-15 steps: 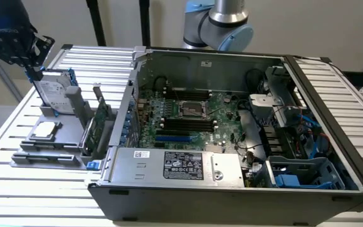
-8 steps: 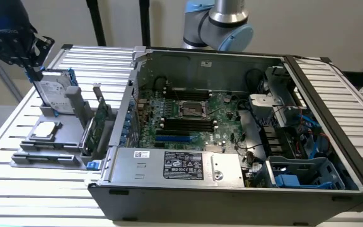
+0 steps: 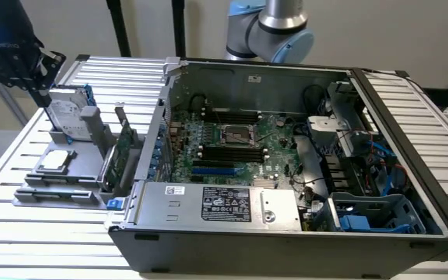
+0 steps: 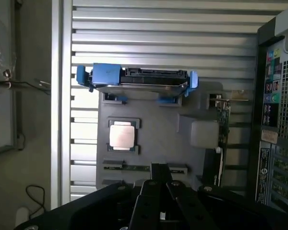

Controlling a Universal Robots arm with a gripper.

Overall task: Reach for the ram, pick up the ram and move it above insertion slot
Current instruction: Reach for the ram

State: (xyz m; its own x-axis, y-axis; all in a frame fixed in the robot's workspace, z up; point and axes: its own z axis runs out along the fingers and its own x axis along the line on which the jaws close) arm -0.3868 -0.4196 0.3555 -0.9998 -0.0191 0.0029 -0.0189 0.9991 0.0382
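Gripper [image 4: 161,166], as I see it, closed and empty, above the tray [image 4: 149,129]; the ram [image 4: 132,168] lies in the tray's edge groove, beside the CPU [image 4: 123,135].

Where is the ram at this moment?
The ram sits in a narrow slot of the grey holder, next to the square silver chip, at the exterior view's left of the computer case.

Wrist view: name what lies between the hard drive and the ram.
A square silver chip sits between the hard drive and the ram, all on the gray holder. The wrist view shows this plainly.
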